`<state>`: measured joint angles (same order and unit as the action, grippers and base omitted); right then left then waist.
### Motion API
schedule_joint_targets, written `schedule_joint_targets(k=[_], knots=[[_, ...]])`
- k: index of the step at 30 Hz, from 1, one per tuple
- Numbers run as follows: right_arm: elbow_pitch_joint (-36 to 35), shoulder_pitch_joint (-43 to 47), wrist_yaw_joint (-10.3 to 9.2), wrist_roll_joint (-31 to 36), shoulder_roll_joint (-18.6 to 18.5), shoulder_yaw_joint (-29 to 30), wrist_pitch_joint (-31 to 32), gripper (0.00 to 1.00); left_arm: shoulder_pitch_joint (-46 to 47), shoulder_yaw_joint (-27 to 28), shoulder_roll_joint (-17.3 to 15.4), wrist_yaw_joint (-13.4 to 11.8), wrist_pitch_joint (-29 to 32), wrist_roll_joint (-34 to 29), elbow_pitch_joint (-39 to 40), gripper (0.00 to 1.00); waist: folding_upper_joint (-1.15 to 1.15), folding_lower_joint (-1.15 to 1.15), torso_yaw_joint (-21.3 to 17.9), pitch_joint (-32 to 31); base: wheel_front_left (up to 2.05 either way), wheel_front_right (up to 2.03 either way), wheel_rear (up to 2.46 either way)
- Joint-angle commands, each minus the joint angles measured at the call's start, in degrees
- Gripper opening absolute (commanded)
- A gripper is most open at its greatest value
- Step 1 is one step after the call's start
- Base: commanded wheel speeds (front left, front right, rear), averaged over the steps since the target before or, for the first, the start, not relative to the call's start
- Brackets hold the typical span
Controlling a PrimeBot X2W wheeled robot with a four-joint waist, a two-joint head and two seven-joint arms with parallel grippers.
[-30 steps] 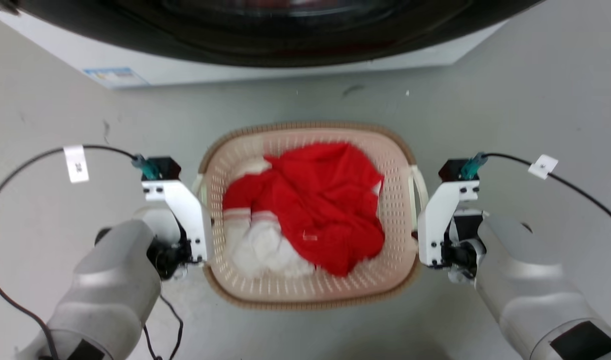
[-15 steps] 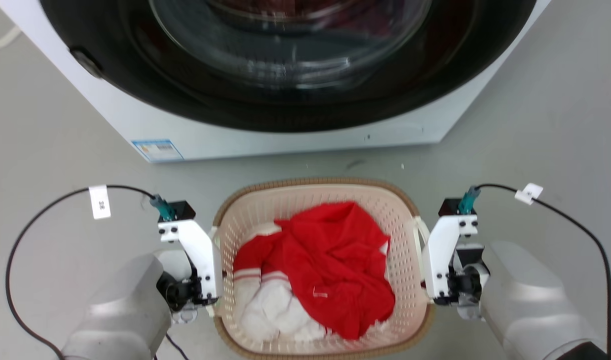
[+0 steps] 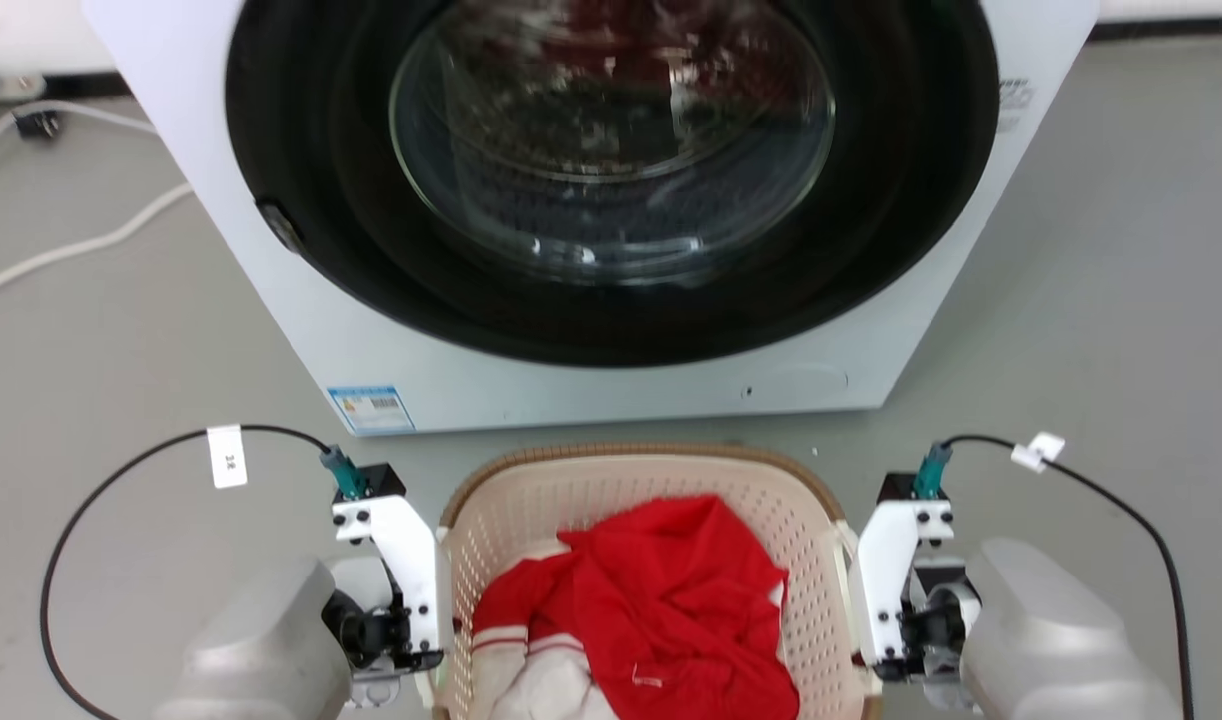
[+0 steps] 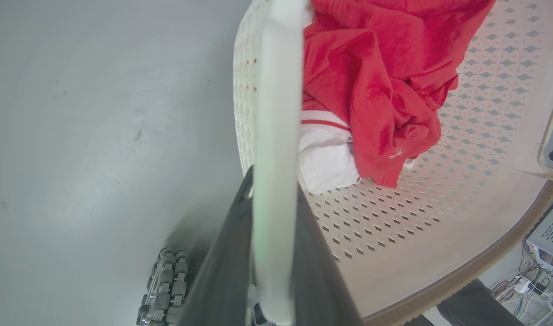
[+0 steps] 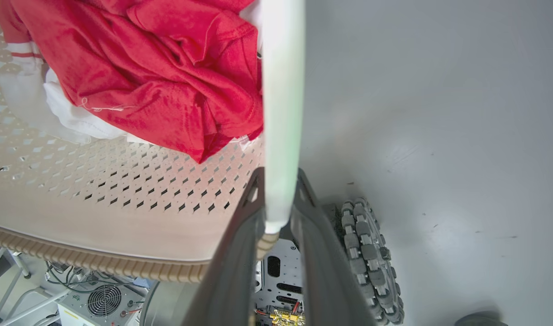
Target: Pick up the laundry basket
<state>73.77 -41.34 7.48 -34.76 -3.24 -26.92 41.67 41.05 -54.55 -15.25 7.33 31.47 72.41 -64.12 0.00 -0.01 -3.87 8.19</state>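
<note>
Left pincer (image 4: 274, 190) clenched on the 9 o'clock handle (image 4: 276, 113) of the laundry basket (image 3: 641, 470); right pincer (image 5: 278, 181) clenched on its 3 o'clock handle (image 5: 281, 90). Basket at 6 o'clock in head view, washer (image 3: 591, 390) at 12. I judge the grasp done and the lift under way; floor clearance unconfirmed.

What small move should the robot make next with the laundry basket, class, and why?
Probably keep lifting both hands straight up together, evenly: the left hand is shut on one white handle, the right hand on the other, and the laundry basket holds loose red and white clothes.
</note>
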Motion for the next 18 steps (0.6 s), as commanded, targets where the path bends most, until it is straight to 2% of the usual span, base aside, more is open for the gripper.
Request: schedule_joint_targets(k=[1, 9, 18], knots=[[0.08, 1.6, 0.02, 0.47, 0.28, 0.15, 0.87, 0.0, -0.6, 0.04, 0.62, 0.26, 0.27, 0.46, 0.24, 0.0, 0.0, 0.01, 0.39, -2.13, 0.0, 0.0, 0.0], [0.08, 3.93, 0.02, 2.22, -0.36, 1.89, 7.39, 0.0, -2.9, -0.5, 1.01, 0.26, 2.62, 2.06, -0.89, 0.0, 0.0, 0.01, 0.48, -7.11, 0.0, 0.0, 0.0], [0.1, 3.28, 0.02, 4.79, -0.98, 3.76, 10.71, 0.0, -2.95, -0.98, 1.51, 0.26, 4.73, 3.12, -1.71, 0.0, 0.0, 0.01, 0.59, -10.12, 0.0, 0.0, 0.0]])
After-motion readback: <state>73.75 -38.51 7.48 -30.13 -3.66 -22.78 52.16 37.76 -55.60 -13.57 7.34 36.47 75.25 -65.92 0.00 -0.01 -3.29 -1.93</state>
